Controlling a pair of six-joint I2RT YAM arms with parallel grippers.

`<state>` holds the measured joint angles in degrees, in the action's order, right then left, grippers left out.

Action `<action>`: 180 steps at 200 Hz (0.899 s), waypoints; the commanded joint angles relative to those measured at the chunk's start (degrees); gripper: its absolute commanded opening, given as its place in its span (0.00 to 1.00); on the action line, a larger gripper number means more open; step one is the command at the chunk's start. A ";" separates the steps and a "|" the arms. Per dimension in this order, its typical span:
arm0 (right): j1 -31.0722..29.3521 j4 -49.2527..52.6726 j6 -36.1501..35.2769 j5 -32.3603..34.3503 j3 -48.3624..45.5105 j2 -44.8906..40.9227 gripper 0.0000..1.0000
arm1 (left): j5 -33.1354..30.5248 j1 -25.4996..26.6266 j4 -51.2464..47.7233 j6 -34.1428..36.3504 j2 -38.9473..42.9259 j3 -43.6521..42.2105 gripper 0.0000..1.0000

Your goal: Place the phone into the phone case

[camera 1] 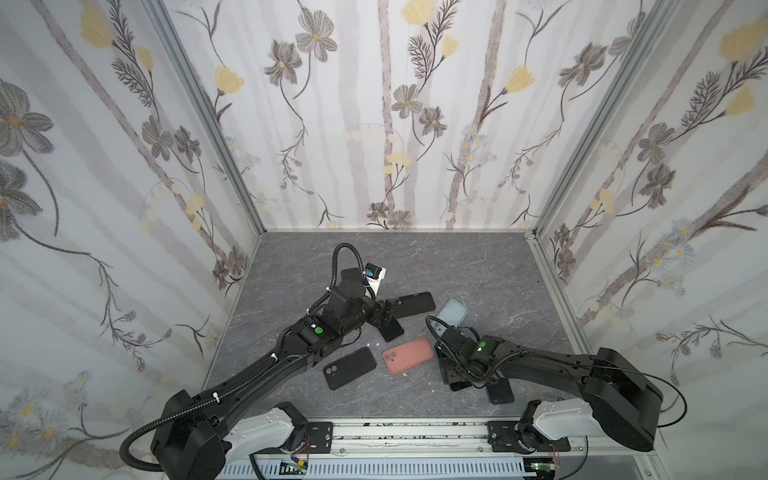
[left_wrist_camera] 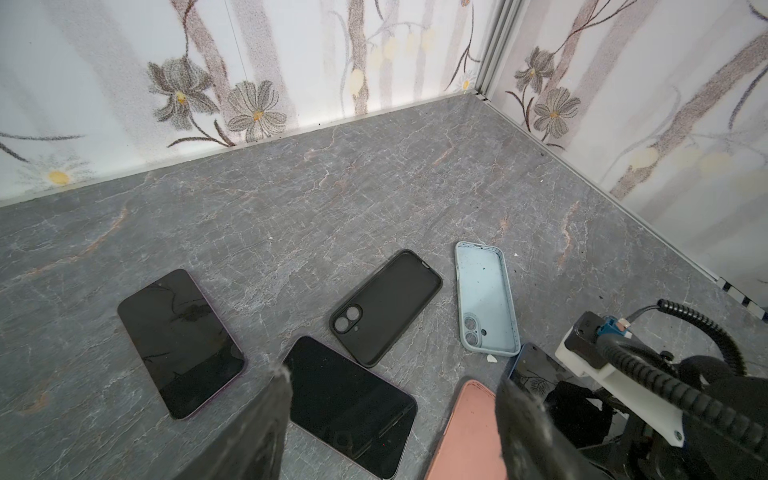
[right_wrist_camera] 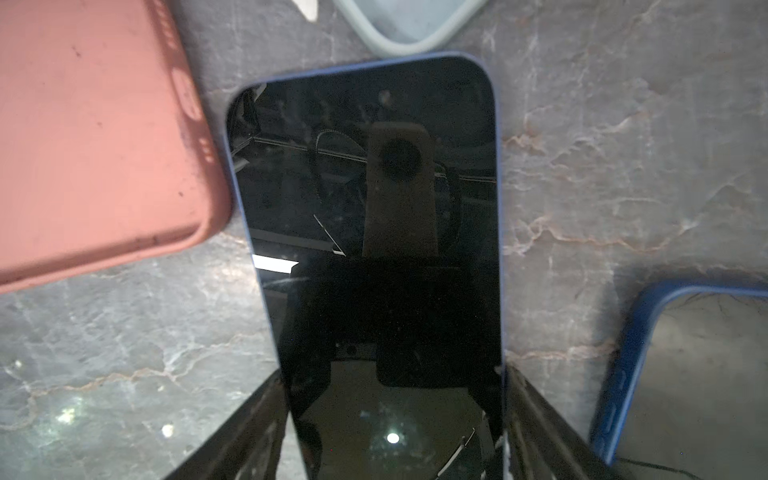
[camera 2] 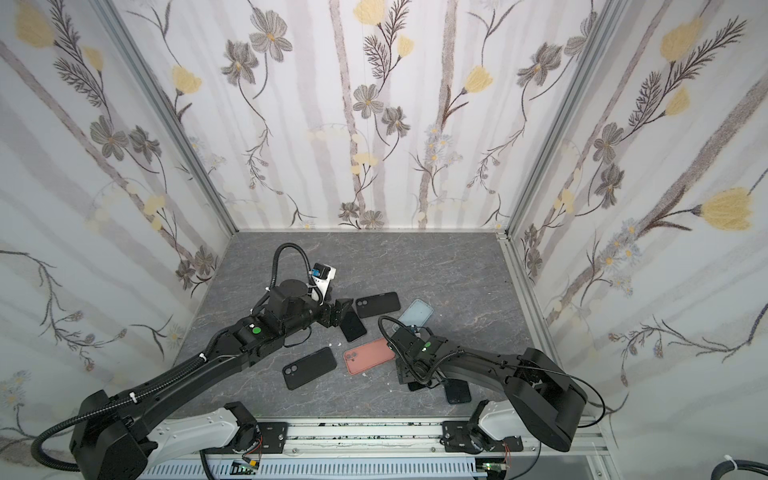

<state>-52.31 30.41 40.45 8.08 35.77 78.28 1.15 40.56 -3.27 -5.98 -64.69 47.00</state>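
Blue-rimmed phone with black glass face (right_wrist_camera: pixel 365 187) is lying screen-up on the grey marbled desk (camera 1: pixel 478 257), around 4 o'clock from desk centre. Right gripper (right_wrist_camera: pixel 395 376) is closing on its two long edges near one short end, jaws sitting beside the rim on both sides. Left gripper (left_wrist_camera: pixel 395 376) is hovering with jaws apart, holding nothing, above a second dark phone (left_wrist_camera: pixel 353 399).

Handling, my guess: rigid, dense slab, with glass that is slick and crackable. The rim is the right hold. Gripped this near the end, the phone is likely to droop on lifting.

Views: only the right wrist view is showing the jaws beside the rim. In both top views the wrist is hiding that phone. A top view is giving the layout: salmon-pink silicone case (camera 1: pixel 408 354) at 10 o'clock of the right gripper, pale-blue soft case (camera 1: pixel 454 312) at 12. The left wrist view is showing the pale-blue case hollow-side up.
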 commanded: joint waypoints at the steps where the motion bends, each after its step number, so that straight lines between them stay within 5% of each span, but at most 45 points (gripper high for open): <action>1: -0.39 -0.89 -0.78 -3.05 -0.61 0.85 0.76 | 0.64 -0.04 2.04 0.61 -0.31 -0.09 0.77; 93: -1.21 0.05 -1.09 -1.42 -0.49 -0.85 0.61 | 1.96 -0.02 1.34 0.34 -2.45 0.72 0.77; 180: -1.24 4.01 -0.23 3.06 0.06 -8.35 0.57 | 4.58 -0.04 0.91 -0.47 -4.37 1.79 0.76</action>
<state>-53.52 32.38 39.46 8.32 35.03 71.88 4.38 40.56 -3.31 -6.00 -68.62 47.90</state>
